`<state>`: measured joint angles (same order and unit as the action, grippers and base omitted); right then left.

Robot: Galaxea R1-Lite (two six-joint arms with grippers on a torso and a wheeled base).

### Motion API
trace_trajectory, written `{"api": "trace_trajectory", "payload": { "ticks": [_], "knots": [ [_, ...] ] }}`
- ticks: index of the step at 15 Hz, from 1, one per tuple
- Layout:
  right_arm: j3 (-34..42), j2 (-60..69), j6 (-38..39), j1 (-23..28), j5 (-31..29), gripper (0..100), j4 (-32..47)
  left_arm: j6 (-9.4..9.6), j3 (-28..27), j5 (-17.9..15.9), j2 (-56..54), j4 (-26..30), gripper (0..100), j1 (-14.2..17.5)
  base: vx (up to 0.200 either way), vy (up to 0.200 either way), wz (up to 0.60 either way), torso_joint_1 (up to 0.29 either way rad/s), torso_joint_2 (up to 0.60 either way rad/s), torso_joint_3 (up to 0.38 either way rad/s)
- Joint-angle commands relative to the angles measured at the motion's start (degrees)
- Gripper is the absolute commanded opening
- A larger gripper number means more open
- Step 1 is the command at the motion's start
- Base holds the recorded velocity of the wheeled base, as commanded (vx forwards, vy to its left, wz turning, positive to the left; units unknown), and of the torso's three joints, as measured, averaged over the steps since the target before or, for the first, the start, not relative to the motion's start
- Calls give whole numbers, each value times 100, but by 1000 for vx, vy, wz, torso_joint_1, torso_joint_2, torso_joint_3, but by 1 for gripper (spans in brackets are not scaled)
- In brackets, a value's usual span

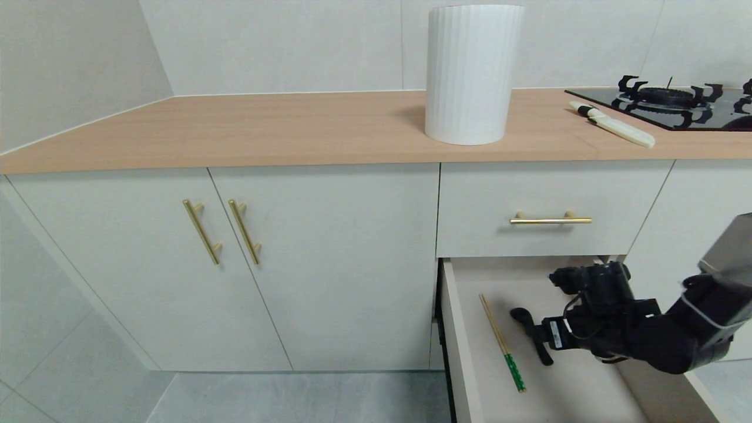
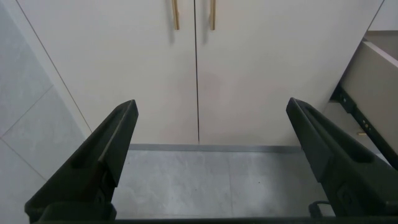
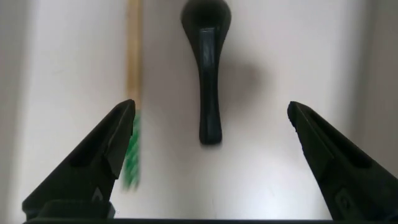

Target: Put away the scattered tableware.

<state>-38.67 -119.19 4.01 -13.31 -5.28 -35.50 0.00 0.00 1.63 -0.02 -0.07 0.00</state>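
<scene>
Wooden counter [image 1: 264, 129] up top, open drawer [image 1: 457, 341] below holding chopsticks [image 1: 501, 343] left of a black spoon [image 1: 533, 335]; right gripper [image 3: 209, 111] over them, fingers spread; left gripper [image 2: 211, 109] fingers spread too.

Looks like a home kitchen. Shows a wood-grain countertop [image 1: 264, 129] running along pale tiled walls [image 1: 264, 41], with a black gas hob [image 1: 670, 103] set into its right end and a pale-bladed knife [image 1: 614, 124] lying just beside the hob. Carries a white ribbed canister [image 1: 473, 73] too. Below, has plain cabinet doors [image 1: 329, 264] with brass bar handles [image 1: 201, 232], and an open drawer [image 1: 461, 352] holding chopsticks [image 1: 502, 343] and a black spoon [image 1: 531, 332]. Grey tiled floor [image 1: 264, 399] underneath.
</scene>
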Motion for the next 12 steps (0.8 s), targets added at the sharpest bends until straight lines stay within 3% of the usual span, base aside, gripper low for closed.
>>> {"api": "trace_trajectory", "payload": {
  "ticks": [1,5,12],
  "knots": [
    [158,2145,3,-224,80,100,1441,0,0,4,2,-1,100,0,0,0,0,0,0,0],
    [140,3270,12,-717,159,100,3093,0,0,4,2,-1,100,0,0,0,0,0,0,0],
    [0,4474,3,-945,97,100,4508,9,0,4,2,-1,100,0,0,0,0,0,0,0]
  ]
}}
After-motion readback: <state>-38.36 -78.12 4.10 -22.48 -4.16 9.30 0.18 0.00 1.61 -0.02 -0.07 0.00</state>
